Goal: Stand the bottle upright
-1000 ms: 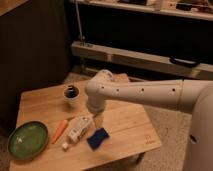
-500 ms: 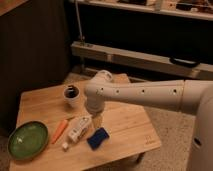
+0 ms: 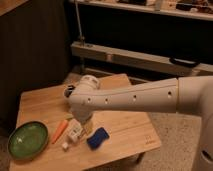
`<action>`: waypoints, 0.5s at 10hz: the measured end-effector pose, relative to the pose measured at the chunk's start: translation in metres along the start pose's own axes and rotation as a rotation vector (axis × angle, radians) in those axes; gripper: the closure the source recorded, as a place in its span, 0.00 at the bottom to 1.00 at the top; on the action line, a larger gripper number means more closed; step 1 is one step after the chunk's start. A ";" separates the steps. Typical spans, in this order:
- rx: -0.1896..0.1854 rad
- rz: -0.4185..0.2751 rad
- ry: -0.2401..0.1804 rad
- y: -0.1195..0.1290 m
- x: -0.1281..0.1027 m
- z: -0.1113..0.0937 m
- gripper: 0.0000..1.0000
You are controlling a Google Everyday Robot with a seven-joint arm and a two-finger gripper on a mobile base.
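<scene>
The bottle [image 3: 74,133] lies on its side on the wooden table [image 3: 125,125], near the front left. It is whitish-cream with a dark printed label, and its white cap [image 3: 65,145] points toward the front edge. My gripper [image 3: 86,125] hangs below the white arm's wrist, mostly hidden by the arm. I cannot tell whether it touches the bottle.
An orange carrot [image 3: 60,130] lies just left of the bottle. A blue sponge [image 3: 98,138] lies to its right. A green bowl [image 3: 27,140] sits at the front left corner. A white cup [image 3: 68,92] stands behind, partly hidden by the arm. Dark shelving stands beyond the table.
The arm has shifted a little to the left, so it now covers part of the white cup. The bottle, carrot and sponge have not moved.
</scene>
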 end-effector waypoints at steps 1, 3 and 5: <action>-0.005 -0.038 -0.006 -0.011 -0.013 0.008 0.20; -0.030 -0.087 -0.017 -0.017 -0.040 0.022 0.20; -0.040 -0.120 -0.020 -0.012 -0.048 0.032 0.20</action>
